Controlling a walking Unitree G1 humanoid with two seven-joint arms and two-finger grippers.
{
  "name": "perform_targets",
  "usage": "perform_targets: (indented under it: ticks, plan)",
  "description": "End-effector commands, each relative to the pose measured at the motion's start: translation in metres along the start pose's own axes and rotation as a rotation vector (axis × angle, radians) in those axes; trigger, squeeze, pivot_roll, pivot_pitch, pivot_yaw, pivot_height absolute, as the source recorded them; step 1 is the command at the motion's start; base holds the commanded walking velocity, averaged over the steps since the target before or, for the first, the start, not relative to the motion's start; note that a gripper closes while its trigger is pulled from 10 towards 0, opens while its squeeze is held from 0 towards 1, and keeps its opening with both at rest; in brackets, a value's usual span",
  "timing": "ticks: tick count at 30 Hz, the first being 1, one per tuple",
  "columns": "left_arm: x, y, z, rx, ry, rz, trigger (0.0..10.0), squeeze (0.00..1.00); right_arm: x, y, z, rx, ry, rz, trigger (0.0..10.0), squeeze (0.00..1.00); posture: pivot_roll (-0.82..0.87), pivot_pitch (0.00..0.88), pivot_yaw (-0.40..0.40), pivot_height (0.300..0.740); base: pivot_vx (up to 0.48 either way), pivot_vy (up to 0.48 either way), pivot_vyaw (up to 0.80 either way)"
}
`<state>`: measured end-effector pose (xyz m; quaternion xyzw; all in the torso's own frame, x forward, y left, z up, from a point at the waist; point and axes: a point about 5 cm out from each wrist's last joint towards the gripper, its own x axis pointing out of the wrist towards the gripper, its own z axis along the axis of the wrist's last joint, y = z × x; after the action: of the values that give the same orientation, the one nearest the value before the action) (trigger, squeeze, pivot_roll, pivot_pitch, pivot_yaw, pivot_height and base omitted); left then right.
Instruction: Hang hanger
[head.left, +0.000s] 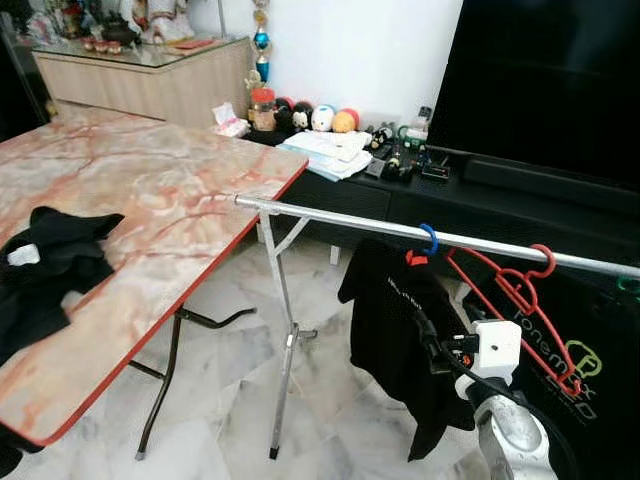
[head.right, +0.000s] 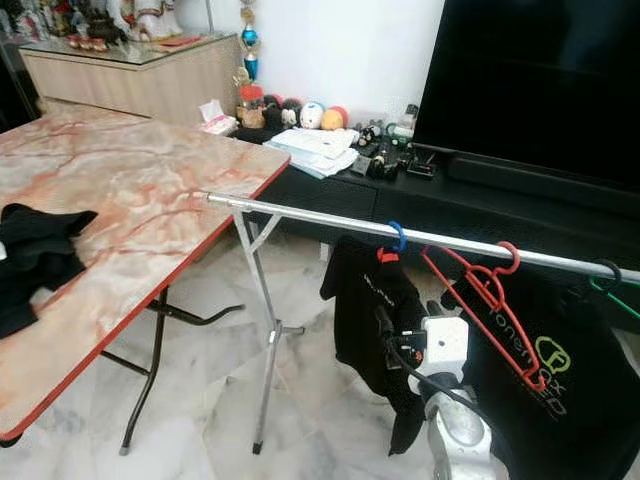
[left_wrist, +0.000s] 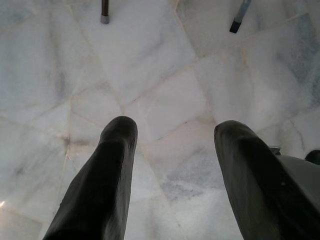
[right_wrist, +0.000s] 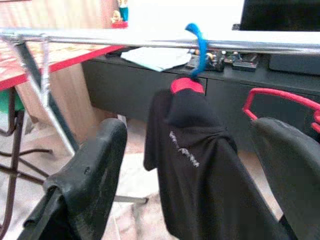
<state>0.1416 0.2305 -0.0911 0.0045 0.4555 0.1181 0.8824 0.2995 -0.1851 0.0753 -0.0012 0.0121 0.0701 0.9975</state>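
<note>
Marble floor (left_wrist: 165, 100) below; right tool (right_wrist: 190, 165) open facing hung shirt (right_wrist: 195, 165).

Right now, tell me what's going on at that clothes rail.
A black shirt hangs on a blue-hooked hanger from the metal rail. The right hand is open, its fingers either side of the shirt without gripping it. The left hand is open too, pointing at the marble floor. An empty red hanger hangs further along; another black garment lies on the table.

I am facing a white wall (head.left: 350, 50) above a low black media console (head.left: 520, 205). A red-edged marble-pattern folding table (head.left: 150, 200) is standing on my left, resting on pale marble floor tiles (head.left: 230, 400).
</note>
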Motion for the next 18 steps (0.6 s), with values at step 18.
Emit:
perform_targets:
  ticks: [18]
  plan:
    - [-0.002,0.001,-0.01,0.013,0.04,-0.02,10.0,0.0,-0.021,-0.014,-0.007,-0.048,0.129,0.178,10.0,0.0,0.02,0.0,0.025,0.74,0.17,0.0,0.0]
